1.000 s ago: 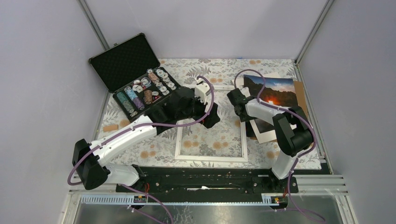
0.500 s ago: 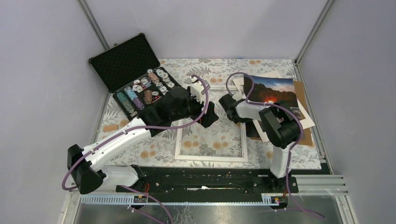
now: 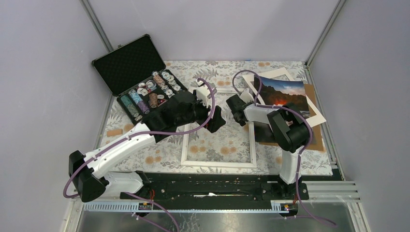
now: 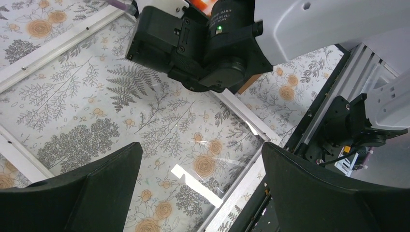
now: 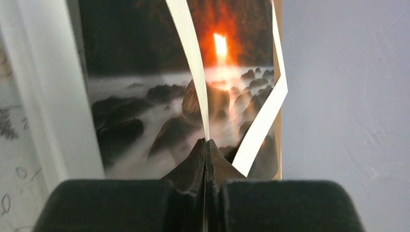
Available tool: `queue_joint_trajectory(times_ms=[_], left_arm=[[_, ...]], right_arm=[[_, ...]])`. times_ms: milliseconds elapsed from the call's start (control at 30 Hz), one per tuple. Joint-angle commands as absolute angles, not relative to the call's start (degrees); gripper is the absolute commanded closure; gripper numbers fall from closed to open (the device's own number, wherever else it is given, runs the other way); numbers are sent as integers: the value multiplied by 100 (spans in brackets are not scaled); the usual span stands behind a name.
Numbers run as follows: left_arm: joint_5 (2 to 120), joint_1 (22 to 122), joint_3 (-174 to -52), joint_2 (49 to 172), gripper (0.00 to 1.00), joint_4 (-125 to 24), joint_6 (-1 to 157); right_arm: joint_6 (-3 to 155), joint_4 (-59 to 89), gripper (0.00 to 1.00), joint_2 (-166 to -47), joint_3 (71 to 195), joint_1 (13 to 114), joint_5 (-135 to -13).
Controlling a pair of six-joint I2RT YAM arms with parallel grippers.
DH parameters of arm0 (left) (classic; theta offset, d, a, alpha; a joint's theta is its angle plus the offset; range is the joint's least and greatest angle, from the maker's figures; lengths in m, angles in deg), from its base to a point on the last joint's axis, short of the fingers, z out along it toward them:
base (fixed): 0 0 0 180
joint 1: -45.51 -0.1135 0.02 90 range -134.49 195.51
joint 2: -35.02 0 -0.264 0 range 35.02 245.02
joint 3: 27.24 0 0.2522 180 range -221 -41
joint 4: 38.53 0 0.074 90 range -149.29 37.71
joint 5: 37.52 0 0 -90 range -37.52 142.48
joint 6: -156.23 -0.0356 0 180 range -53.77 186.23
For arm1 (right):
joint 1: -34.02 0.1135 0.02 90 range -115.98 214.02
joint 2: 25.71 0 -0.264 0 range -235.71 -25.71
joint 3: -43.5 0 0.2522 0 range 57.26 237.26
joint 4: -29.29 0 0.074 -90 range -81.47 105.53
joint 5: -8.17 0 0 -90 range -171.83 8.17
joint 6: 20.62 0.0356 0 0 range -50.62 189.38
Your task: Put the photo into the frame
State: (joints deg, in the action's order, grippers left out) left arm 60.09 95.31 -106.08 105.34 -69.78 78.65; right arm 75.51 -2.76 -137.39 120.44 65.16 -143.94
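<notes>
Right arm pinching the white mat's edge beside the open frame, left arm hovering spread over it.

The thin white rectangular picture frame (image 3: 217, 164) lies flat on the floral-printed tablecloth (image 3: 215, 142). The left gripper (image 4: 199, 151) hangs over the cloth inside it, its black fingers (image 4: 92, 193) spread wide with nothing between them. Just right of the frame's right bar sits the rectangular landscape photo (image 3: 285, 92) of dark mountains and a glowing red-orange sun. It is outside the frame and rests partly on a plain brown backing board (image 3: 316, 143). The right gripper (image 5: 206, 143) has its tips pressed together on a thin white strip of the separate cut-out mat, which is lifted off the print. A black foam-lined case of poker chips (image 3: 145, 94) stands open at the far left.
</notes>
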Motion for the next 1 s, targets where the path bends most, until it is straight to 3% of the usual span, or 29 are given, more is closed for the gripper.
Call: queue_joint_trajectory(times_ms=[0,300,533,967], left_arm=[[5923,9508,-10600,10278,1,-6700,7787],[6003,9507,-10600,10288,1,-6691,7827],[6082,9502,-10614,10263,1,-6688,7836],[6073,9461,-10615,10311,1,-6698,7857]], right_arm=[[7134,294,100,-13419,12450,6157,-14776],[6333,716,100,-13285,13330,4956,-14485],[6254,402,100,-12765,14006,4795,-14259],[7649,-2318,100,-10914,14432,5073,-12360]])
